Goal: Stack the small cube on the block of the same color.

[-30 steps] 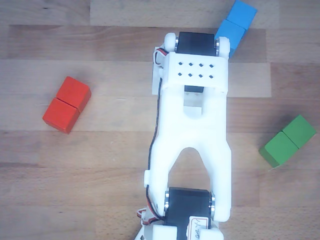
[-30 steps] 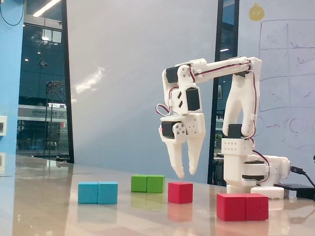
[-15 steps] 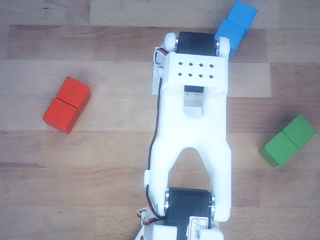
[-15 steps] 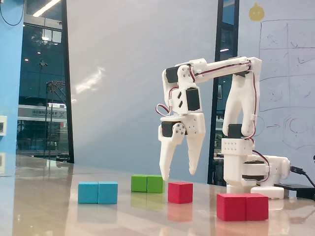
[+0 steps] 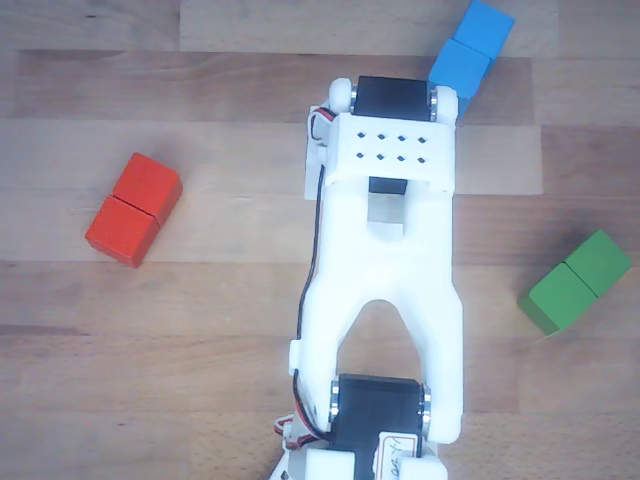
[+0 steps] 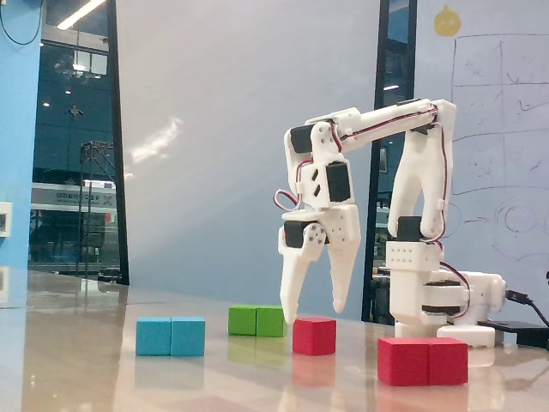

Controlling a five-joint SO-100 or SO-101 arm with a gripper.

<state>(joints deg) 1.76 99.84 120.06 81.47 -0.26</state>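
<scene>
In the fixed view the white arm (image 6: 420, 172) reaches out from its base at the right and bends down, so that the hand (image 6: 312, 313) hangs just above the small cube (image 6: 314, 335). Its two fingers are spread apart, one tip (image 6: 285, 316) over the cube's left edge and the other over its right, and neither touches the cube. The small cube sits on the worktop (image 6: 86, 360) by itself, with nothing on top of it.

The block of the same color (image 6: 423, 360) lies flat on the worktop nearer the camera and to the right of the small cube, apart from it, with a seam down its middle. To the left stand a blue block (image 6: 171, 336) and, further back, a green block (image 6: 257, 320), whose right end is close to the small cube.

In the other view, looking down, the arm (image 5: 385, 290) covers the middle of the wooden worktop (image 5: 200, 350) and hides the small cube and the fingers. There the red block (image 5: 134, 209) lies at the left, the green block (image 5: 576, 281) at the right, and the blue block (image 5: 470, 50) at the top, partly behind the arm
</scene>
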